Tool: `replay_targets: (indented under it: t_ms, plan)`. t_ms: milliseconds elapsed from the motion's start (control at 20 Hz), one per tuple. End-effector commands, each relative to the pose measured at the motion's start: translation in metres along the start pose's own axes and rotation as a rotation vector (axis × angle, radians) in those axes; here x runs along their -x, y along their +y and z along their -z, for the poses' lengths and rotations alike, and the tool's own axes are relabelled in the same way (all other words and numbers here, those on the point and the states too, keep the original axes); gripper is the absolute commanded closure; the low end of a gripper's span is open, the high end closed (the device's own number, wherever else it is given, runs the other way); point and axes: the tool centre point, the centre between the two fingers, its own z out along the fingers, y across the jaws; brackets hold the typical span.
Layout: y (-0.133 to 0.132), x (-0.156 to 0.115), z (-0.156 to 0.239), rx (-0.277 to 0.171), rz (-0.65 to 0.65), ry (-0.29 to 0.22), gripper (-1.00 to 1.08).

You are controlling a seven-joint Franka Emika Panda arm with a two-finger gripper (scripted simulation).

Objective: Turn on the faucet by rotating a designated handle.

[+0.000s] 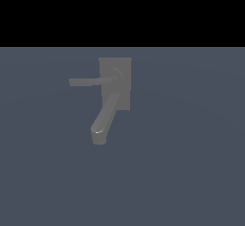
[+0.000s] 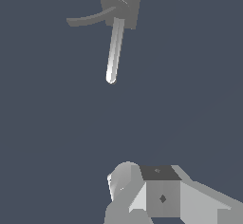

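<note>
Desk (image 1: 191,172): flat, plain slate-blue surface that fills the lower part of the exterior view; a black band lies above it.
Faucet (image 1: 122,64): dull grey metal fixture, set on the desk near the middle of the exterior view, a little toward that view's left; also seen in the wrist view (image 2: 134,0).
Back plate (image 1: 125,100): flat grey rectangle, longer than wide, carrying the hub, spout and handle.
Spout (image 1: 106,117): thick, curved, rounded at the tip; runs from the plate's lower part down toward the exterior view's lower left; a pale glint sits on the tip.
Handle (image 1: 86,82): thin, straight, flat grey bar; joins the round hub on the plate and points toward the exterior view's left, nearly level; in the wrist view (image 2: 114,52) it shows dull grey along its length.
Hub (image 1: 117,74): small round boss on the plate's upper half.
Pincer (image 2: 163,197): only blocky grey parts show in the wrist view, well apart from the faucet and touching nothing; how wide it stands, I cannot tell.
</note>
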Motion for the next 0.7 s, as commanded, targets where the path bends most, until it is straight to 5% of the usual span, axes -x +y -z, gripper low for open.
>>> replay_targets:
  t_ms: [0,350,650]
  plan:
    - [0.000,0.000,0.000,0.000,0.000,0.000,1.08]
    - [0.004,-0.002,0.005,0.053,-0.009,0.025,1.08]
    - [0.012,-0.008,0.020,0.183,-0.029,0.084,1.08]
